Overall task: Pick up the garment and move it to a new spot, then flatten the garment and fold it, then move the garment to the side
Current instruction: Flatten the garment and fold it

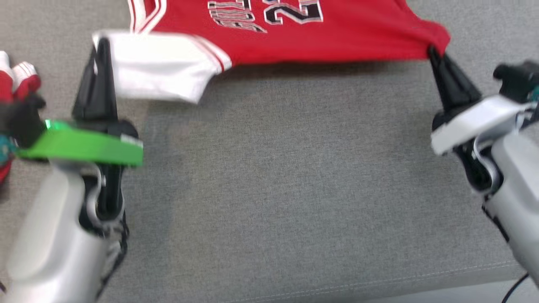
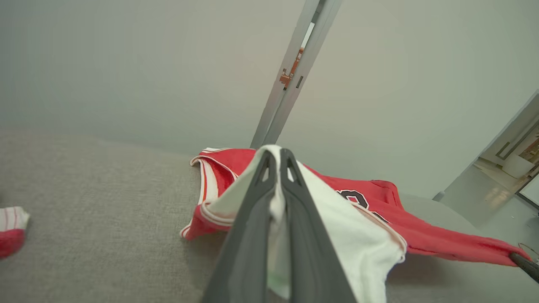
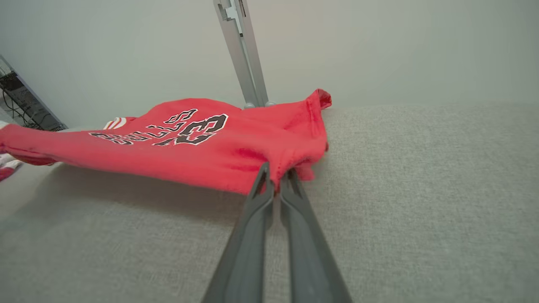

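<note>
Red jersey (image 3: pixel 236 155) reads "BULLS", "23"; left pincer (image 2: pixel 276 156), right pincer (image 3: pixel 276 169) clamp it.

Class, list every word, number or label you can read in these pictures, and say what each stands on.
"23": black white-edged digits on the chest of the red jersey, slanted in the right wrist view.
"BULLS": black word beside the digits; slanted, so a likely reading only.
Head view: same print, cut off by the top edge.
No other text seen.
</note>
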